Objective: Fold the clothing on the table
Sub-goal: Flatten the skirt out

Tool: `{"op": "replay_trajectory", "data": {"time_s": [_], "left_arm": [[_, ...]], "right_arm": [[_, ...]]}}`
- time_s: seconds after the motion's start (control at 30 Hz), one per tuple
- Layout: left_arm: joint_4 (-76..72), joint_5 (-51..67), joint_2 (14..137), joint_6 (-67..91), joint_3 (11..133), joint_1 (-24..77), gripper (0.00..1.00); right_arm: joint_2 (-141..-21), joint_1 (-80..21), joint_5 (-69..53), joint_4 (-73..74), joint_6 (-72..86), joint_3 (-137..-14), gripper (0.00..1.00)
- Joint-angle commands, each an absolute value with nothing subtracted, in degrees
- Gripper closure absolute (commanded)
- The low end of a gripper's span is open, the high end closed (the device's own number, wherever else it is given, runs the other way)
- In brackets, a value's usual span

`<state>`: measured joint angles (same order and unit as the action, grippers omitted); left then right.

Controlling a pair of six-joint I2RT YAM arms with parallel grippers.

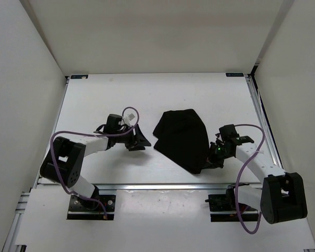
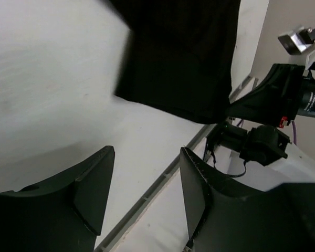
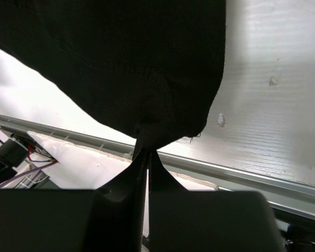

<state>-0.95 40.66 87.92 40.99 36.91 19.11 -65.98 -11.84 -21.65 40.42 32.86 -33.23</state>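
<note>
Bench (image 1: pixel 94 100): white, white walls around.
Clothing (image 1: pixel 181 137): mid-bench, flat, partly doubled.
My left claw (image 1: pixel 139 142): wide open, empty, beside it.
My right claw (image 1: pixel 210 160): pinches its near corner.
Remaining: neat folds, I judge.

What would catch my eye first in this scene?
A black garment lies flat in the middle of the white table. The right arm has its jaws pinched shut on the garment's near right corner, close to the front rail. The left arm sits just left of the fabric, its jaws wide open and empty.
</note>
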Motion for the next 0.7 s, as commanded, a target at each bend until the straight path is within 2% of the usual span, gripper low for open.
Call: {"op": "replay_trajectory", "data": {"time_s": [0.0,0.27,0.67], "left_arm": [[-9.0,43.8,91.9,45.1,38.4,22.4,0.36],[-5.7,36.6,99.0,38.0,46.6,23.9,0.38],[-9.0,39.9,106.6,37.7,47.7,27.8,0.39]], "right_arm": [[-65.8,-12.3,-20.5,42.1,33.0,-35.2,0.99],[-62.0,-10.7,-21.3,43.5,33.0,-33.8,1.0],[-58.6,-9.5,-21.7,44.6,33.5,-31.4,1.0]]}}
